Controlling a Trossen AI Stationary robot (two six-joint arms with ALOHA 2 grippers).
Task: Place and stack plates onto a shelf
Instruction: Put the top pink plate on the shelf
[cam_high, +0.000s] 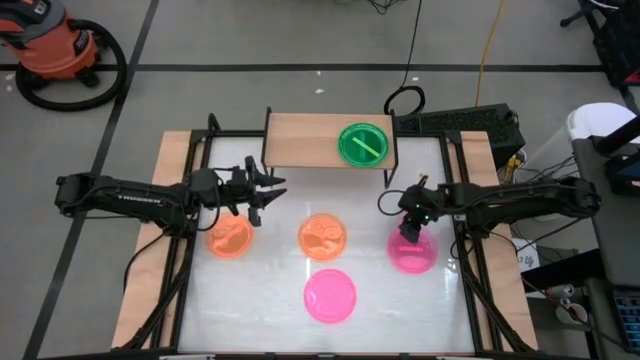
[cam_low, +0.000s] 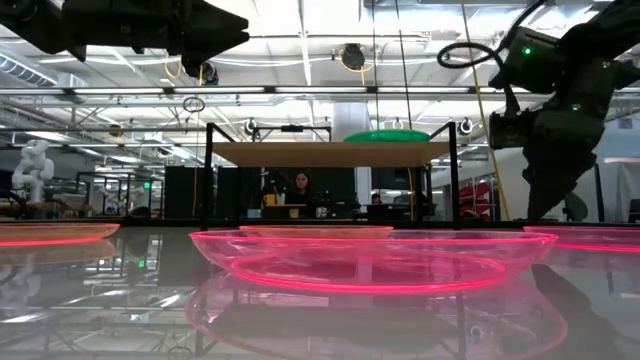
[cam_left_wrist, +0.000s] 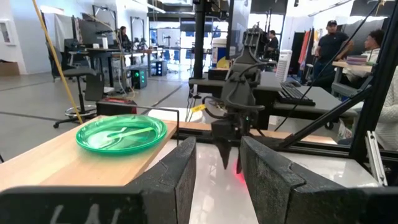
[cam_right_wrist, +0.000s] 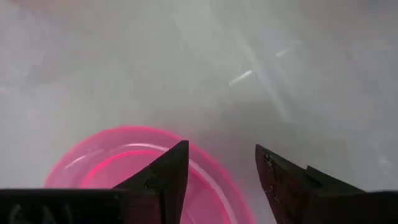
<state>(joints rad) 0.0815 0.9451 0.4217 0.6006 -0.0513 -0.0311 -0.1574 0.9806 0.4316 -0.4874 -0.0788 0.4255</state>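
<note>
Two pink plates, two orange, one green; both pincers agape.

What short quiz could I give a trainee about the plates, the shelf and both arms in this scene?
1. True or false: the round translucent green plastic plate lies on the light-wood shelf.
2. How many plates rest on the white tabletop?
3. Which tool hangs over a pink plate? A) left tool B) right tool

Key: 1 true; 2 four, namely two orange and two pink; 3 B, and its fingers are open.
</note>
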